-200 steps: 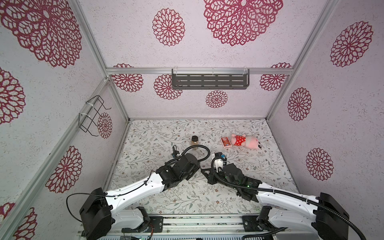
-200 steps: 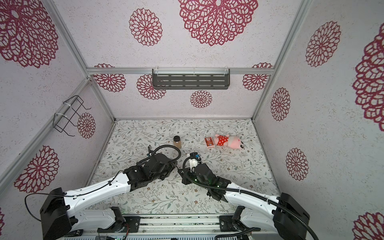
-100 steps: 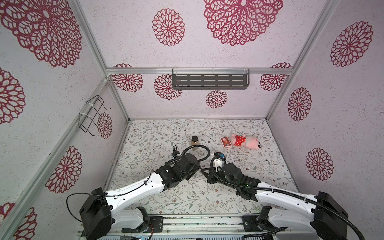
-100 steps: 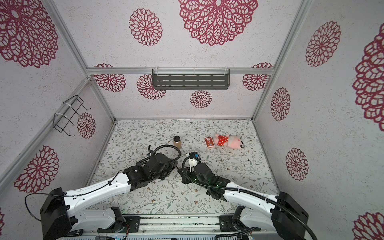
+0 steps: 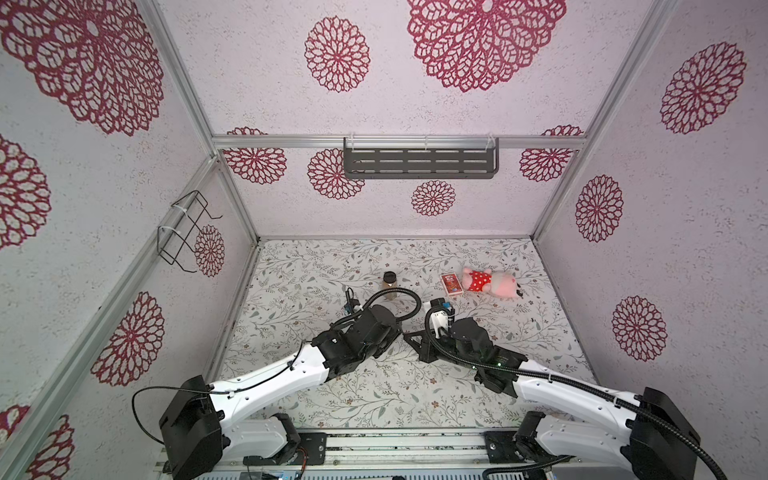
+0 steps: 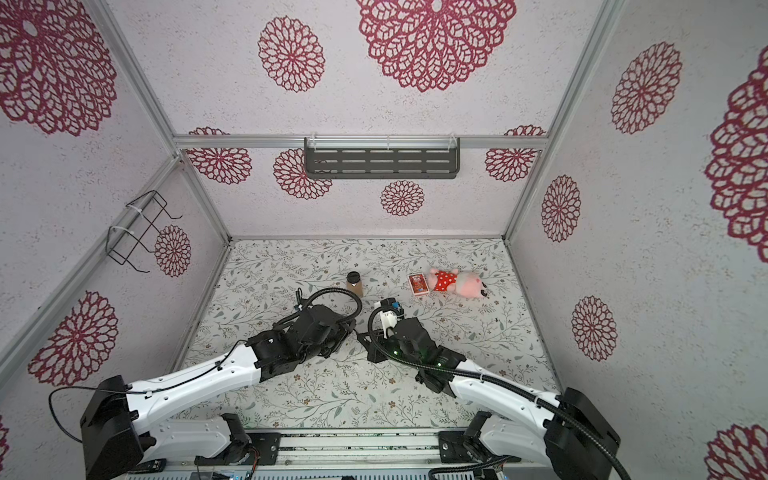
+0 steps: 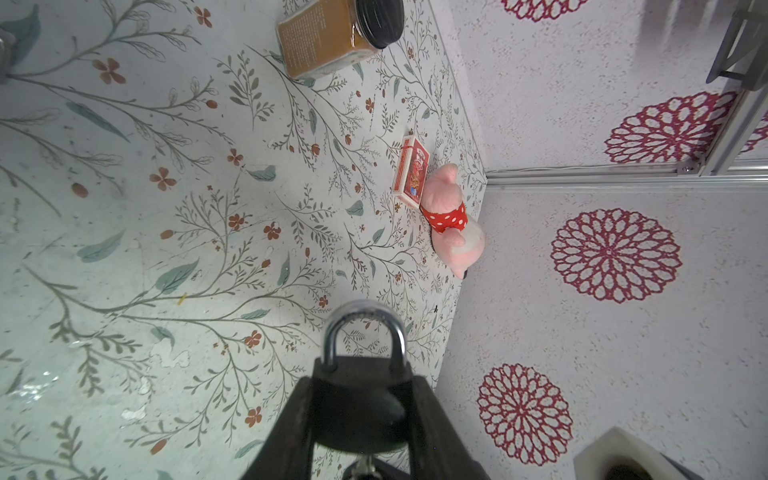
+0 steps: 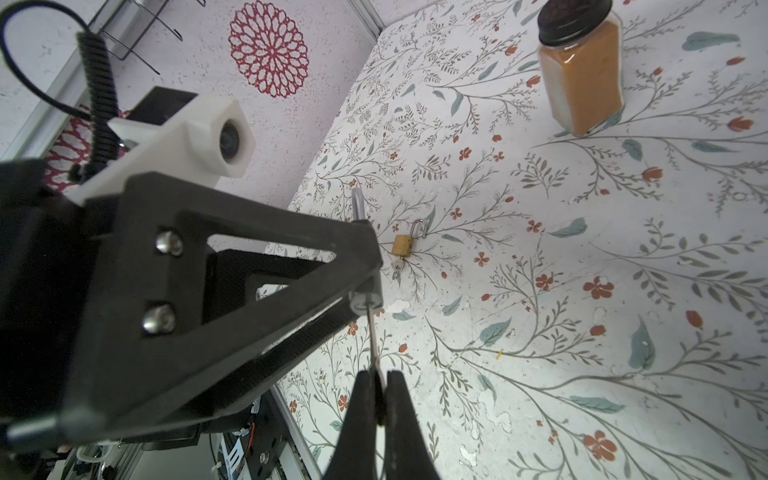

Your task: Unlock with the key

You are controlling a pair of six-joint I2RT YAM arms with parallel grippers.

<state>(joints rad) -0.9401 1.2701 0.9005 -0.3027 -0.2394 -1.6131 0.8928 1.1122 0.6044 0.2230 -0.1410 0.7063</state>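
Note:
My left gripper is shut on a black padlock, its two fingers pressing the sides of the body. The silver shackle sticks out past the fingertips and looks closed. My right gripper is shut on a thin silver key. The key's blade runs straight into the keyhole end of the padlock. In both top views the left gripper and the right gripper meet tip to tip just above the middle of the table, and the lock and key are hidden between them.
A small brass padlock with keys lies on the floral table beyond the grippers. A spice jar stands behind them. A red card box and a pink plush pig lie at the back right. A wire rack hangs on the left wall.

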